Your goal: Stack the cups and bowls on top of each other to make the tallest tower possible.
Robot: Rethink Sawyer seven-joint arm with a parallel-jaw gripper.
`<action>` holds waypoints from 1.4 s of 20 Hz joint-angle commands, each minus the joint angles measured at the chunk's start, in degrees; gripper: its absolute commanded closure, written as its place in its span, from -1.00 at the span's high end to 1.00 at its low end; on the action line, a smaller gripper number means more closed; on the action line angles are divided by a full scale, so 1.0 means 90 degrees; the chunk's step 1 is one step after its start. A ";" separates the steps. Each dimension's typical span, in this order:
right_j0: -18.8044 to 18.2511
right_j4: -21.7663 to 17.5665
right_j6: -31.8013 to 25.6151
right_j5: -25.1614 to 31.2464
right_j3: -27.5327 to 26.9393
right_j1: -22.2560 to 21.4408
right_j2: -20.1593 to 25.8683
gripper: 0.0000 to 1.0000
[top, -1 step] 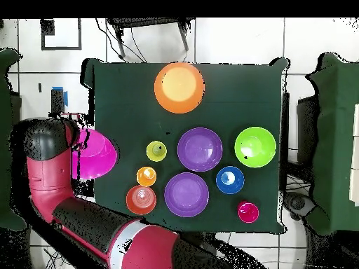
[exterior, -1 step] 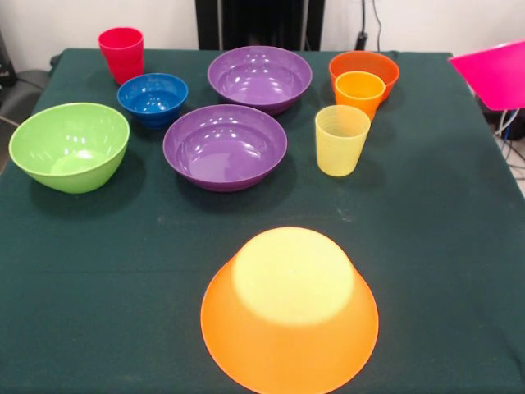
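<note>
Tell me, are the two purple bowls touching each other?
Cannot tell. The far purple bowl and near purple bowl overlap in the front view and meet rim-to-rim overhead.

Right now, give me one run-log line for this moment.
stacking: not started | orange bowl: upside down, alone | pink bowl: at table edge by arm | other bowls, cups: upright

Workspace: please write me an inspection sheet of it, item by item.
Surface: dark green cloth covers the table.
Job's things: orange bowl upside down, apart from the rest; pink bowl tilted at the table's side, next to the arm; other bowls and cups stand separate, nothing stacked.
Clutter: nothing seen.
Grippers: at the pink bowl.
Cables: wires below the pink bowl.
Surroundings: white tiled floor.
</note>
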 commanded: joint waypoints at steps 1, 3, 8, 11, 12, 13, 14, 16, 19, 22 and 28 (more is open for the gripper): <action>-0.0308 -0.0068 -0.2720 -0.0342 0.0587 0.0150 0.0138 -1.00; -0.0434 0.0091 -0.3124 -0.0516 0.0463 0.0128 0.0253 -1.00; -0.0430 -0.0462 -0.3940 -0.0960 0.0128 0.0133 -0.0078 -1.00; -0.0499 -0.0029 -0.4549 -0.1433 -0.0192 -0.0024 0.0154 -1.00; -0.0534 0.0189 -0.4729 -0.1590 -0.0303 -0.0081 0.0279 -1.00; -0.0574 0.0432 -0.4897 -0.1756 -0.0421 -0.0150 0.0423 -1.00; -0.0627 0.0690 -0.5097 -0.2014 -0.0630 -0.0166 0.0575 -1.00; -0.0752 0.1176 -0.5397 -0.2455 -0.0970 -0.0249 0.0882 -1.00; -0.0876 0.1449 -0.5815 -0.3080 -0.1450 -0.0229 0.1152 -1.00; -0.0976 0.1311 -0.6186 -0.3474 -0.1843 -0.0061 0.1268 -1.00; -0.1014 0.0514 -0.6911 -0.3888 -0.2476 0.0485 0.1192 -1.00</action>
